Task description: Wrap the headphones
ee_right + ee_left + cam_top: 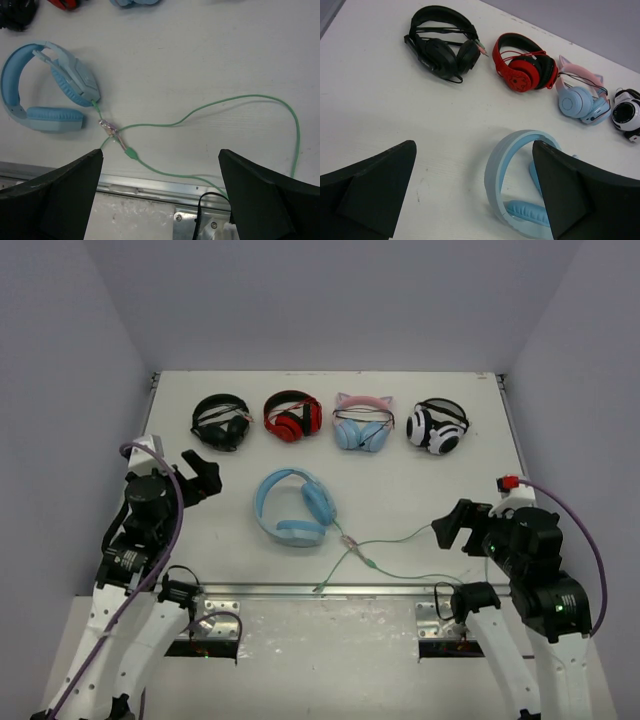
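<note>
The headphones (293, 508) lie flat on the white table (420, 480), near its middle and slightly toward the left arm, with the headband arching to the left and the cups to the right and near side. Along the far side, well apart from them, four other pairs sit in a row: black headphones (221, 422), red headphones (292, 416), a cat-ear pair (361, 425) in light blue and pink, and a white-and-black pair (437, 426). The left gripper (200, 472) hovers left of the headband and the right gripper (447, 527) well off to the right. Both have their jaws spread wide and hold nothing. The thin pale-green cable (250, 96) runs loose from one cup toward the right gripper, loops back, and reaches the metal rail (330, 590) at the near edge. The right wrist and top external views show a small translucent pinkish connector (108, 127) just beside the cup, where the strands meet. The left wrist view shows the smooth, glossy band and one padded cushion, partly hidden behind a black wedge-shaped finger (580, 195). It also shows the far row closer up, with cords wound round those pairs. The tabletop looks matte, with faint scuffs.
</note>
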